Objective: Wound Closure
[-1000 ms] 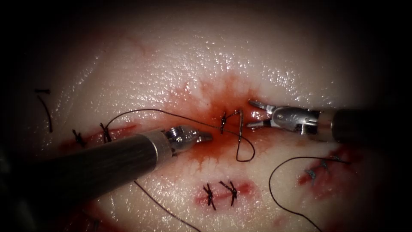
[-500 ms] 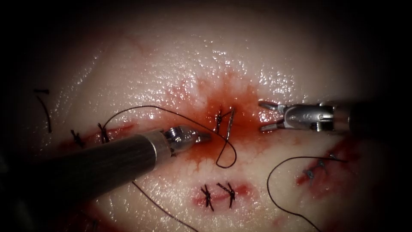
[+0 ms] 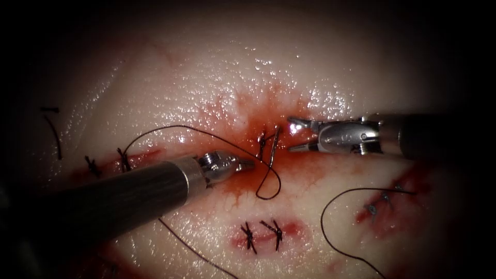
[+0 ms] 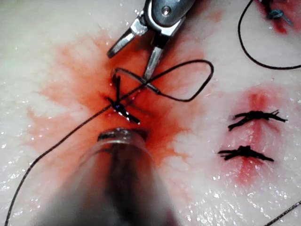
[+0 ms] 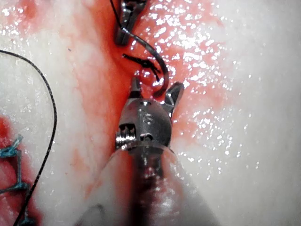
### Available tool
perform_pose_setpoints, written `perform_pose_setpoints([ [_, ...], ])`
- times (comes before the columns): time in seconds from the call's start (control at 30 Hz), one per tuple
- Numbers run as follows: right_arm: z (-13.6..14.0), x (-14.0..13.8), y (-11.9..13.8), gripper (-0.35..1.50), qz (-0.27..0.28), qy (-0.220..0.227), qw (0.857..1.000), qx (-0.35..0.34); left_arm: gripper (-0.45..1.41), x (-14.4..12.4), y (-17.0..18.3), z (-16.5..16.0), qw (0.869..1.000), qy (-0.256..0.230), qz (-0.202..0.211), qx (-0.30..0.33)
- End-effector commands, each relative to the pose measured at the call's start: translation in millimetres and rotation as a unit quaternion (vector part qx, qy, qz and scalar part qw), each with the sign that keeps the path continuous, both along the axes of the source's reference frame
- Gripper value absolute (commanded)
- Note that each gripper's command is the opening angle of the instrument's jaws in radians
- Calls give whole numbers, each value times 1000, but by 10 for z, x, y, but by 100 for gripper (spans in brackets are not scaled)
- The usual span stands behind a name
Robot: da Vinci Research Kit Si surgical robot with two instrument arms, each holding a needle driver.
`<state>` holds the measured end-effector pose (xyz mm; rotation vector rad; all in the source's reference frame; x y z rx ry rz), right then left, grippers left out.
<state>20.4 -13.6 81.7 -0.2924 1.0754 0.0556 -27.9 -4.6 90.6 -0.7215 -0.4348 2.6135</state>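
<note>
Red fluid point(image 3: 268, 111) around needle point(image 3: 276, 144) | right gripper point(image 3: 292, 135) open | finished stitches point(image 3: 263, 233) below

The endoscope view looks down from above and in front at the wet, pale pink tissue point(image 3: 217, 77), from farther back than the other two, so both tools and the rows of dark stitches fit in. The left wrist view sits very close behind the left arm's dark grey shaft point(image 4: 117, 188) and looks along it toward the red-stained cut point(image 4: 120, 101). The right wrist view sits just as close behind the right arm's shiny metal tool point(image 5: 153, 101), facing the same red cut point(image 5: 141, 70). All three views share that cut point(image 3: 268, 147).
</note>
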Motion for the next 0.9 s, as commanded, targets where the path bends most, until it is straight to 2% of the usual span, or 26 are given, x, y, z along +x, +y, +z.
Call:
perform_pose_setpoints([
  [0.03, 1, 16, -5, 135, -2, 2, 1000, -11, -11, -5, 0, 7, 1000, -1, 1, 0],
  [0.3, -4, 19, -8, 137, 12, 12, 998, -60, -11, -11, 0, 5, 1000, 0, 3, -3],
  [0.47, -12, 25, -12, 135, -6, 36, 992, -122, -11, -14, 1, 3, 1000, -6, -1, -8],
  [0.73, -30, 34, -18, 130, -23, 53, 987, -148, -11, -14, 1, 3, 1000, -6, -1, -8],
  [0.77, -32, 38, -20, 127, -28, 55, 986, -156, -11, -14, 1, 3, 1000, -6, -1, -8],
  [0.83, -31, 43, -24, 108, -38, 48, 985, -159, -11, -14, 0, 2, 1000, -6, 1, -9],
  [0.9, -28, 44, -24, 105, -44, 42, 985, -160, -13, -15, -1, 1, 1000, -5, 1, -10],
])
